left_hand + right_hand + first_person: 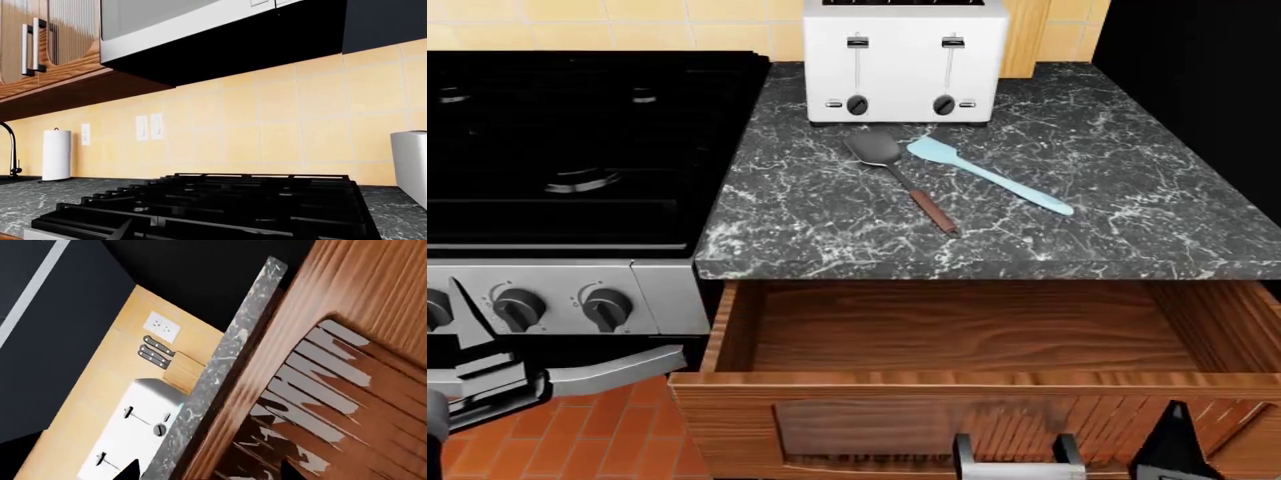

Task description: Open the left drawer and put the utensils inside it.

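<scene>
The left drawer (961,340) stands pulled open below the counter, its wood interior bare, with a silver bar handle (1010,455) on its ribbed front. Both utensils lie on the marble counter in front of the toaster: a dark spatula with a brown handle (901,175) and a light-blue spatula (988,175), side by side. My right gripper (210,471) is open, low in front of the ribbed drawer front (347,365), its fingers apart and holding nothing. One of its fingertips (1174,445) shows right of the handle. My left gripper (507,375) hangs open by the stove knobs, holding nothing.
A white toaster (905,60) stands at the back of the counter (1094,210). The black gas stove (574,150) is on the left. A knife block (177,365) sits beside the toaster. A paper towel roll (56,155) stands beyond the stove and a microwave (220,35) hangs above it.
</scene>
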Controlling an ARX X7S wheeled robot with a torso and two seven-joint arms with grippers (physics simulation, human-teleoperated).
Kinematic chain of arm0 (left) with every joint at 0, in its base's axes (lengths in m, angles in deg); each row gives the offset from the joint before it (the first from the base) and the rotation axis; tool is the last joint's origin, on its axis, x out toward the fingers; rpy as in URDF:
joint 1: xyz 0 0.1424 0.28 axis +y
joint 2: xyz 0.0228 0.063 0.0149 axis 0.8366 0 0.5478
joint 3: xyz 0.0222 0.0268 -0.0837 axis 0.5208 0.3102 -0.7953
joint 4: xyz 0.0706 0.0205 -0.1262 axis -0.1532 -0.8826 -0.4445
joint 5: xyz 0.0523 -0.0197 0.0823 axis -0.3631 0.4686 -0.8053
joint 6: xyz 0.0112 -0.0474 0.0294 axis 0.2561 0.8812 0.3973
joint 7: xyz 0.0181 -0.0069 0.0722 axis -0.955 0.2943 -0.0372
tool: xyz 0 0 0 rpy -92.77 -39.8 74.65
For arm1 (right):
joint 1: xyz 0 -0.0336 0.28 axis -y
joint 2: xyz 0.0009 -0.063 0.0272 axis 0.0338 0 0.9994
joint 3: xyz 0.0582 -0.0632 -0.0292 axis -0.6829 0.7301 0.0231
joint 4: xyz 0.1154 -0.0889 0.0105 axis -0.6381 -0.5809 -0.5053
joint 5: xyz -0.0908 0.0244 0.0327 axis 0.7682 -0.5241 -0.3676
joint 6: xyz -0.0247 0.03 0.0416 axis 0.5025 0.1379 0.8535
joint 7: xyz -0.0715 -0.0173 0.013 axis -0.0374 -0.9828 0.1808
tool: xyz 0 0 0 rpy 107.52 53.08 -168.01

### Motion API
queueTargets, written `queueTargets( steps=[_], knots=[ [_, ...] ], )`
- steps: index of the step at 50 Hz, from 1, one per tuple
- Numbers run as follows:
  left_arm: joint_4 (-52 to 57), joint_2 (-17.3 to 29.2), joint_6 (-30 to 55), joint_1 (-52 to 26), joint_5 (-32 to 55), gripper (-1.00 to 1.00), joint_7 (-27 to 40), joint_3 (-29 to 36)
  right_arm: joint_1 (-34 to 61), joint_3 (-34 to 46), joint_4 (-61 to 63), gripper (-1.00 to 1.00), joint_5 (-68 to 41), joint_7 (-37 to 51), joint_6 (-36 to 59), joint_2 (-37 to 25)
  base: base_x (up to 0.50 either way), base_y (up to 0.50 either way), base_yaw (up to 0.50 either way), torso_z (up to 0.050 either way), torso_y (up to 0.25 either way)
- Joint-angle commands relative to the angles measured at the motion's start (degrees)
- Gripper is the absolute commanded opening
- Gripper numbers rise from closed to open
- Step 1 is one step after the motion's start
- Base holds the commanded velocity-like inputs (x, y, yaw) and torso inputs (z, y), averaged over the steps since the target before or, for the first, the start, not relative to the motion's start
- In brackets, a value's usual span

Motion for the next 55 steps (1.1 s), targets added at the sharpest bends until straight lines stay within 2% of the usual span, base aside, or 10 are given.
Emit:
queueTargets(
  steps=[1, 12, 17, 22, 24, 28, 34, 43, 46, 55],
  knots=[
    [-0.33, 0.15, -0.2, -0.02, 0.07, 1.0, 0.2, 0.3, 0.43, 3.44, 13.72, 1.0, 17.23, 11.45, 2.4, -5.65, 0.0, 0.0, 0.0, 0.0, 0.0],
    [-0.59, 0.31, -0.27, -0.11, 0.14, 1.0, 0.43, 0.52, 6.67, 5.48, 25.57, 1.0, 29.05, 24.62, 13.69, -12.63, 0.0, 0.0, 0.0, 0.0, 0.0],
    [-0.71, 0.42, -0.26, -0.2, -0.03, 1.0, 0.52, 0.91, 12.69, 6.49, 30.55, 1.0, 26.28, 29.71, 22.44, -18.39, 0.0, 0.0, 0.0, 0.0, 0.0],
    [-0.49, 0.53, -0.2, -0.11, 0.11, 1.0, 0.63, 0.81, 21.76, 6.76, 30.51, 1.0, 18.99, 35.86, 30.83, -23.07, 0.0, 0.0, 0.0, 0.0, 0.0],
    [-0.39, 0.57, -0.13, -0.1, 0.23, 1.0, 0.7, 0.69, 26.1, 7.11, 29.82, 1.0, 19.92, 43.06, 36.03, -24.42, 0.0, 0.0, 0.0, 0.0, 0.0],
    [-0.24, 0.61, -0.18, 0.02, 0.4, 1.0, 0.77, 0.56, 33.85, 8.31, 29.9, 1.0, 17.44, 49.8, 43.72, -27.55, 0.0, 0.0, 0.0, 0.0, 0.0],
    [-0.14, 0.7, -0.17, 0.03, 0.55, 1.0, 0.92, 0.51, 52.7, 14.0, 28.5, 1.0, 11.48, 60.39, 59.43, -31.55, 0.0, 0.0, 0.0, 0.0, 0.0],
    [0.08, 0.87, -0.14, 0.25, 0.93, 1.0, 1.15, -0.01, 69.68, 18.72, 20.8, 1.0, 9.12, 55.22, 66.02, -31.76, 0.0, 0.0, 0.0, 0.0, 0.0],
    [0.09, 0.92, -0.12, 0.28, 0.98, 1.0, 1.22, -0.03, 74.89, 20.57, 20.34, 1.0, 9.15, 56.61, 69.84, -32.42, 0.0, 0.0, 0.0, 0.0, 0.0],
    [0.75, 1.1, -0.04, 0.63, 1.49, 1.0, 1.43, -0.58, 82.57, 21.58, 17.81, 1.0, 8.22, 55.11, 73.53, -33.93, 0.0, 0.0, 0.0, 0.0, 0.0]
  ],
)
